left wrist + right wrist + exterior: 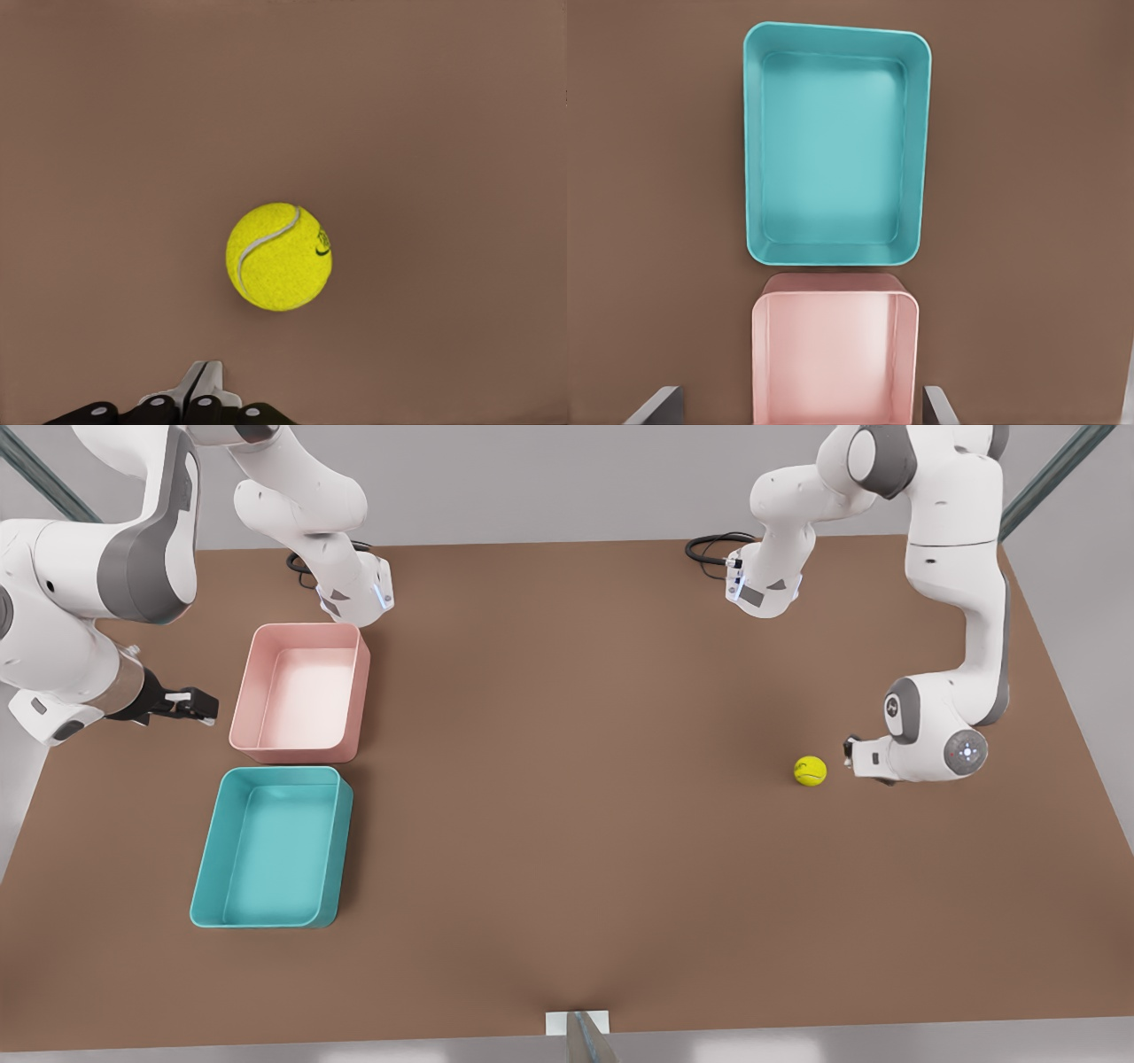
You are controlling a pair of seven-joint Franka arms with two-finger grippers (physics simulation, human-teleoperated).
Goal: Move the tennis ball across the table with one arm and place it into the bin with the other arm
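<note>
The tennis ball (pixel 810 771) rests on the brown table toward the front view's right. My left gripper (pixel 849 752) hovers just beside it on that side, apart from it. In the left wrist view the ball (pixel 279 257) lies just ahead of the left gripper (pixel 202 382), whose fingers are pressed together, shut on nothing. The teal bin (pixel 270 849) stands empty at the front view's left. My right gripper (pixel 200 707) waits open beside the pink tub. In the right wrist view the bin (pixel 837 144) lies beyond the pink tub, and the spread fingertips (pixel 657 404) frame the tub's near end.
An empty pale pink tub (pixel 301 692) stands directly behind the teal bin, nearly touching it; the right wrist view shows the tub (pixel 834 354) too. Both arm bases (pixel 359 593) stand at the table's far edge with black cables. Wide bare tabletop separates ball and tubs.
</note>
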